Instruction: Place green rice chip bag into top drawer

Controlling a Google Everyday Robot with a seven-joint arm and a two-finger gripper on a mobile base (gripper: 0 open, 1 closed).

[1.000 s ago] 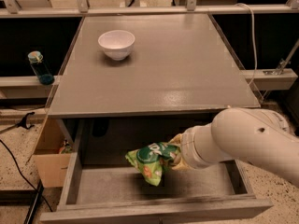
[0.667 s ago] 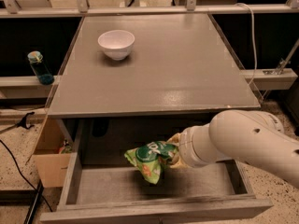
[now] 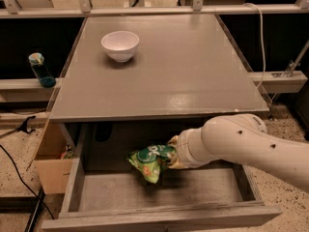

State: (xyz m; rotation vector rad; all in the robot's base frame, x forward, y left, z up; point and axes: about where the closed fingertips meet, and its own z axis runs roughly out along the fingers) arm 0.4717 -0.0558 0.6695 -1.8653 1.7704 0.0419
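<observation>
The top drawer stands pulled out under the grey table, at 6 o'clock of the view, and its flat bottom is open to the camera. The white arm enters from 4 o'clock and reaches to the left over the drawer. At its end the gripper is near the middle of the drawer, close under the front edge of the table top. The gripper is closed on the green rice chip bag: the right end of the bag is pinched in it, and the rest of the bag hangs out toward 9 o'clock and bends down toward 6 o'clock. The bag is therefore inside the outline of the drawer, a little to the left of its centre, between the two side walls. Whether its lower tip touches the drawer bottom cannot be told.

On the table top a white bowl stands at 11 o'clock, well apart from the arm. A blue bottle stands on a low ledge at 9 o'clock, beside the table. A tan cardboard box sits on the floor at 8 o'clock, just beside the left wall of the drawer. A white cable runs down at 2 o'clock.
</observation>
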